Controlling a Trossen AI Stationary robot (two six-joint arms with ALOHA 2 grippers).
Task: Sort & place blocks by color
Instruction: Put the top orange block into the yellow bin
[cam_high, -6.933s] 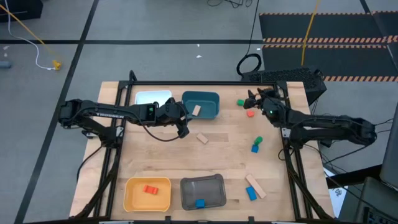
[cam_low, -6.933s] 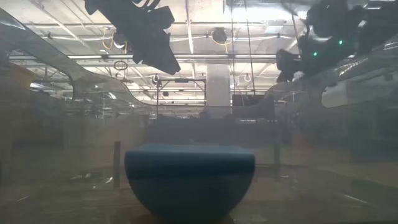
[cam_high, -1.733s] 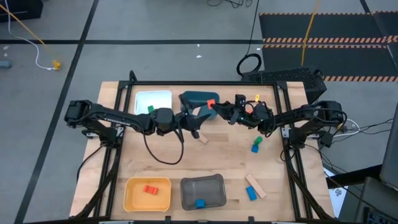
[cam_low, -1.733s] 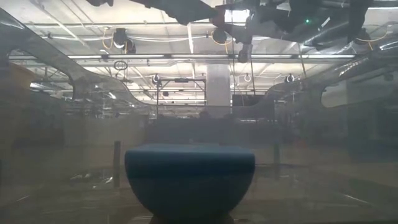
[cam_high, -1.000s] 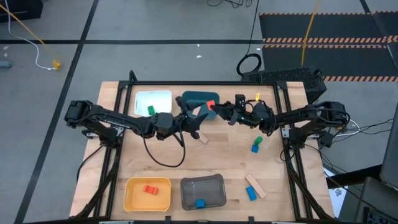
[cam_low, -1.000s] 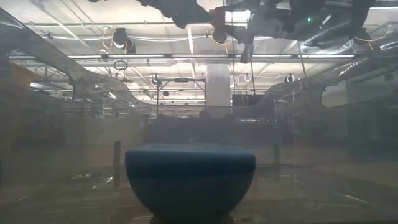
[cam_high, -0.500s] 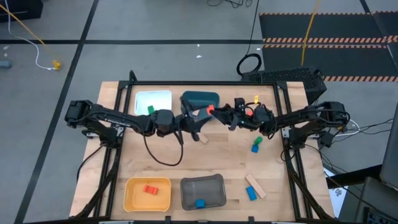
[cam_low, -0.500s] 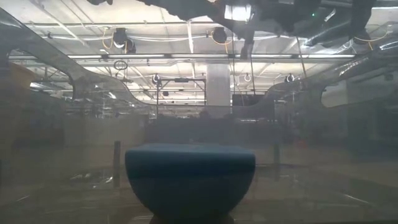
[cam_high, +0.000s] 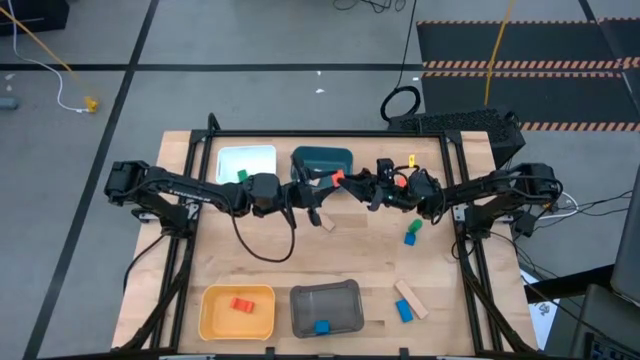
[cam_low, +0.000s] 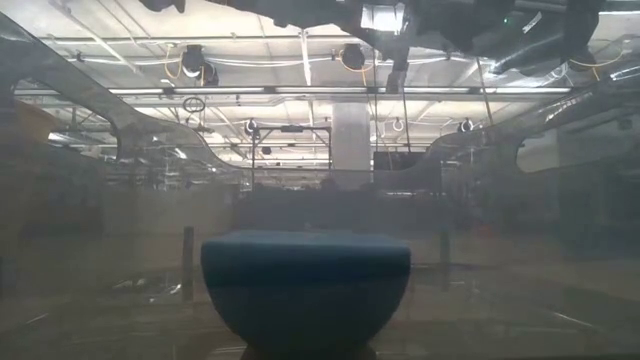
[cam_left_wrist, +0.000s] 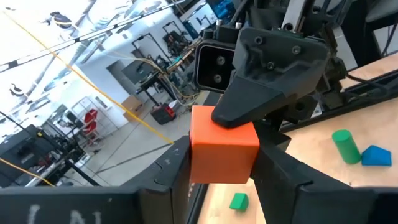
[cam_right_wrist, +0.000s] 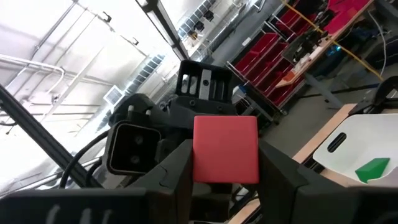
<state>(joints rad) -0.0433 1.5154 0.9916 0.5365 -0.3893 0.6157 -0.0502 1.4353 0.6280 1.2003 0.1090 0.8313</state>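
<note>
Red block (cam_high: 338, 177), carried from the bench's right side, now clamped between both tools mid-air: handover underway.

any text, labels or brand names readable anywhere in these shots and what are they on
White lettering runs along the left arm in the high view, but it is too small to read.
Nothing readable on the red block held between both grippers, the blocks on the table, or the bins.
No legible signs in the room behind in the low or wrist views.
</note>
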